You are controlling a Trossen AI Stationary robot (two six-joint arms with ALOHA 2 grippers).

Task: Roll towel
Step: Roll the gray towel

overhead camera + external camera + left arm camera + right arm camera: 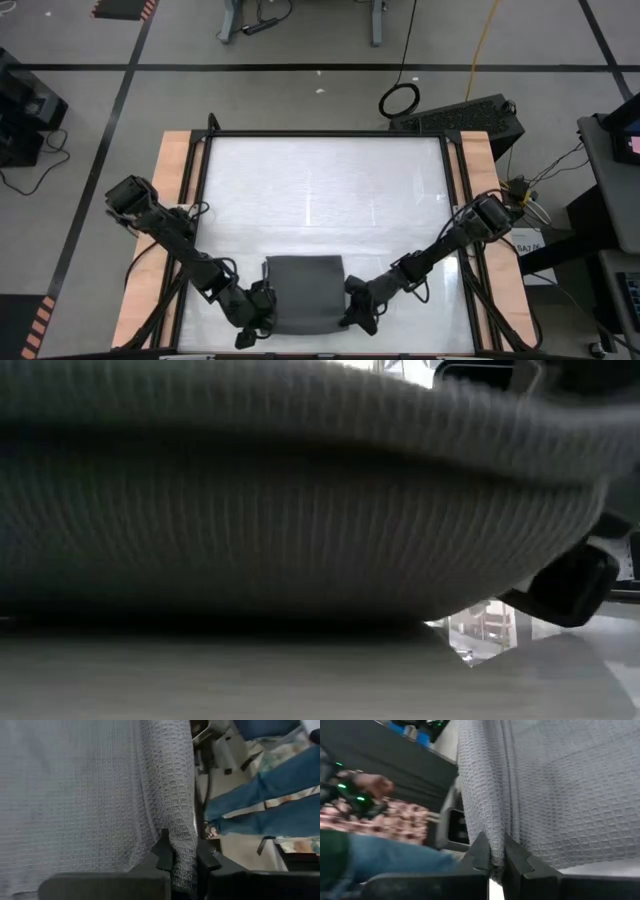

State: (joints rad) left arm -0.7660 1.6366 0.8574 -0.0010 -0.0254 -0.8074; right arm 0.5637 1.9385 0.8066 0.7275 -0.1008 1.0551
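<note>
The dark grey towel [305, 290] lies near the table's near edge, between my two grippers. It looks folded into a smaller rectangle. My left gripper [262, 315] is shut on its near left part. My right gripper [355, 312] is shut on its near right part. In the low view the towel [300, 510] fills most of the picture, and its near edge bulges just above the tabletop. The white tag is not visible. My left gripper pinches the towel's rolled or folded near edge [182, 851] between its two fingers, at the towel's left side. The fingers come low from the table's left. The cloth there is bunched in several layers. My right gripper pinches the towel's rolled or folded near edge [495, 845] between its two fingers, at the towel's right side. The fingers come low from the table's right. The cloth there is bunched in several layers, and the rest spreads away toward the table's far side.
The white tabletop [320, 190] stretches bare beyond the towel, inside a black frame with wooden side strips [170, 200]. A person in jeans [260, 800] stands beyond the near edge; a hand [372, 784] shows in the right wrist view.
</note>
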